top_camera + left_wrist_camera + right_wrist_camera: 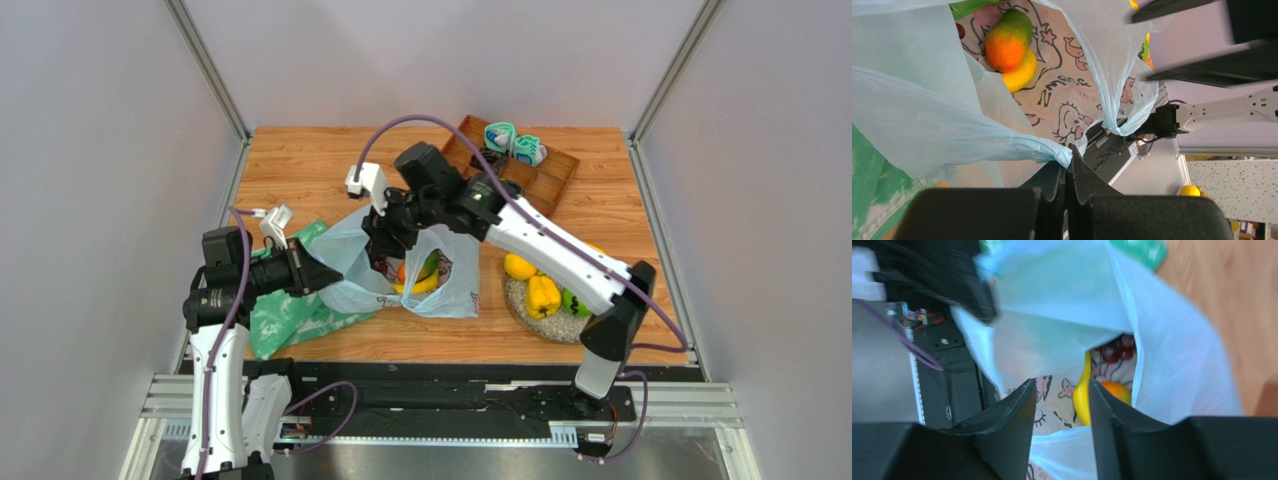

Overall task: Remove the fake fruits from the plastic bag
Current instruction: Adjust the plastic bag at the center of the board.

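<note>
Poised at bag (452,288) mouth.
Left hand (1068,156) pinching rim; right hand (1061,385) half spread above banana (1082,400), liable to snag loose film.

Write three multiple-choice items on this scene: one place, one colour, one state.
1. The mango is: A in the bag; B in a bowl; C on a shelf.
2. The cloth is: A red; B black; C green.
3. The left gripper is: A wide open; B shut on the bag; C holding a spoon.
Key: 1 A, it lies inside the bag's mouth; 2 C, mottled green in the top view; 3 B, jaws pinched on the bag's edge.
</note>
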Motion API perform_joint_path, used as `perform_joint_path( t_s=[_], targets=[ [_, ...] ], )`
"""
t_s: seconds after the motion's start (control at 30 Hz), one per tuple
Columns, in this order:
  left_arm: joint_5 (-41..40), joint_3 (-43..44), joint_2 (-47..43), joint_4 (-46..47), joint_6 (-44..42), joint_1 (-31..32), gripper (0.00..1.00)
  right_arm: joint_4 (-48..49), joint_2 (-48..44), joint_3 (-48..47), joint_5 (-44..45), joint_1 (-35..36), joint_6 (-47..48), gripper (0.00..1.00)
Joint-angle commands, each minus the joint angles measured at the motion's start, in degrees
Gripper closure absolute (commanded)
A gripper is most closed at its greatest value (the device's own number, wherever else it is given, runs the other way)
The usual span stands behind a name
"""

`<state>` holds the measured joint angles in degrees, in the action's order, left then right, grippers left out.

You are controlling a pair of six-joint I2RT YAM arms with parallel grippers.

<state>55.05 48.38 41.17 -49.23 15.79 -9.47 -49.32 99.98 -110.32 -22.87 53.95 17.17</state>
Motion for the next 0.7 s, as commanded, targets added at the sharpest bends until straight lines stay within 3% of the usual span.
perform_joint_path(
  t_s=[0.0, 0.13, 0.2, 0.27, 0.33, 0.4, 0.53, 0.67],
  targets=[
    [1.47, 3.12, -2.14, -5.33, -1.02, -1.33, 1.00, 2.56, 5.65, 5.02, 8.53, -0.69, -10.48, 0.58],
    [0.42, 4.61, -5.91, -8.95, -3.92, -1.51, 1.00, 5.11, 6.19, 12.74, 16.27, -0.34, -12.68, 0.61],
    [-0.90, 7.15, -7.06, -9.91, -4.01, -1.69, 1.00, 4.76, 2.77, 18.01, 15.06, 0.53, -13.56, 0.59],
    [-0.91, 9.88, -7.94, -10.36, -4.98, -2.13, 1.00, 1.70, 0.49, 24.70, 6.99, 2.73, -14.61, 0.57],
    [-0.82, 13.31, -8.38, -10.45, -5.85, -2.04, 1.00, 1.42, -2.34, 26.30, 10.37, 4.23, -14.36, 0.57],
    [0.14, 15.33, -8.38, -11.75, -7.34, -2.04, 1.00, -0.07, -0.16, 22.54, 11.88, 3.71, -9.63, 0.56],
    [0.85, 17.36, -10.05, -13.61, -9.02, -2.04, 1.00, -5.25, 6.61, 2.73, 12.77, 1.86, 0.21, 0.47],
    [1.47, 14.74, -11.11, -14.57, -10.78, -2.04, 1.00, -27.15, 20.04, -19.07, 17.06, 1.77, 16.11, 0.41]
  ],
)
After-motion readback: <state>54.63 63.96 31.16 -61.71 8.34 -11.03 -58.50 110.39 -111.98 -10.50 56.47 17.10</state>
